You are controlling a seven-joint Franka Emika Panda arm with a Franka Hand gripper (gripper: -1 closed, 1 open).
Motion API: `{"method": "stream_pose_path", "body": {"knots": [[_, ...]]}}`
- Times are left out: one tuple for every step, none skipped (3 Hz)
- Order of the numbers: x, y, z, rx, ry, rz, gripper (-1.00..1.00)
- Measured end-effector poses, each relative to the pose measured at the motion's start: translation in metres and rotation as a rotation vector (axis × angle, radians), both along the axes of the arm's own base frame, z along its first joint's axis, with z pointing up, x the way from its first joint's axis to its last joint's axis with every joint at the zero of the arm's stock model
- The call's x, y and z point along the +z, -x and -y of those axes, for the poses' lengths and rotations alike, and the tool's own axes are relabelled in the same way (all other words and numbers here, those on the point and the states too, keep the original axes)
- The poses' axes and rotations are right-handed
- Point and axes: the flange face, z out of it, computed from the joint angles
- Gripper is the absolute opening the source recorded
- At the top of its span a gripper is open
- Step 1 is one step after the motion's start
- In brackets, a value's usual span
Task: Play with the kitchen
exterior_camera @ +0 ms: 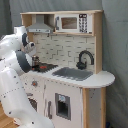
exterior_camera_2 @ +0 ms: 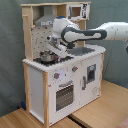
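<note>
The arm [exterior_camera_2: 95, 34] reaches over the kitchen [exterior_camera_2: 60, 75] stovetop [exterior_camera: 44, 66]; its gripper [exterior_camera_2: 51, 49], jaw state unclear, seemingly hangs above a pot [exterior_camera_2: 47, 57].

hood [exterior_camera_2: 44, 13] low over pot [exterior_camera_2: 48, 57], sink [exterior_camera: 74, 73] side open

A plain grey-green backdrop [exterior_camera_2: 10, 60] hangs behind the scene in the second exterior view, filling everything above the floor, with soft vertical folds like a curtain. In the first exterior view the same kind of grey backdrop [exterior_camera: 116, 50] shows, darker toward the first exterior view's left. Below the backdrop lies a light wooden floor [exterior_camera_2: 107, 107] of wide boards, with a dark seam running across it. A strip of that wood floor [exterior_camera: 5, 119] also shows in the first exterior view. The light is even and soft.
</note>
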Motion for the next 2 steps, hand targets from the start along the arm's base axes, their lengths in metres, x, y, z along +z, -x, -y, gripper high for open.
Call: {"method": "stream_pose_path", "body": {"knots": [[-0.0005, -0.0003, 0.0004, 0.001, 0.002, -0.002, -1.00], [-0.0053, 0.0001, 0.0019, 0.007, 0.019, -0.021, -1.00]]}}
